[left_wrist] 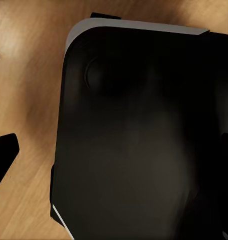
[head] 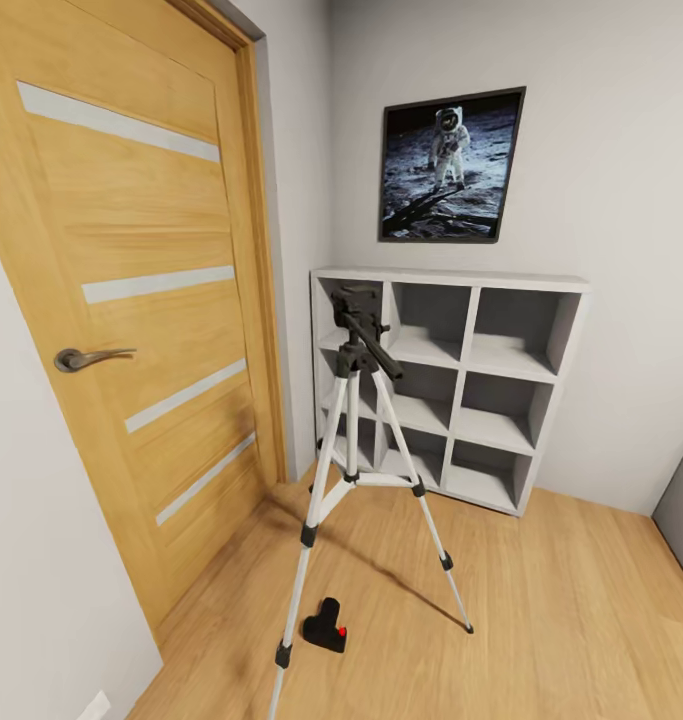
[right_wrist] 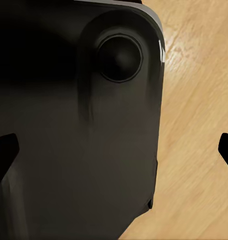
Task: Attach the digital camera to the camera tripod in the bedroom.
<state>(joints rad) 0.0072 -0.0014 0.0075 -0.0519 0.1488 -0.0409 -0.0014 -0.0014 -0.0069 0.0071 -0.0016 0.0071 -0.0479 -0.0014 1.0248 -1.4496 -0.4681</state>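
Nearest the head camera, low on the light wood floor (head: 541, 600), lies the digital camera (head: 325, 626), a small black body with a red dot, resting just beside the front leg of the camera tripod (head: 353, 440) and touching nothing else. That tripod stands upright with three thin silver legs spread, its black head and long handle level with the upper rows of a white cube shelf (head: 451, 385) against the grey wall. An oak door (head: 131, 300) is closed on the left, and a framed astronaut picture (head: 451, 165) hangs above the shelf. Both wrist views look down past a dark rounded part of the robot's own body (right_wrist: 68, 140) at floor planks; black finger tips (right_wrist: 3, 155) sit at the picture edges, so whether either pair is spread or pressed together cannot be told. Judging by this, the pickup has not begun. A good approach would roll closer, lower the trunk, and reach for the camera without nudging the tripod leg.
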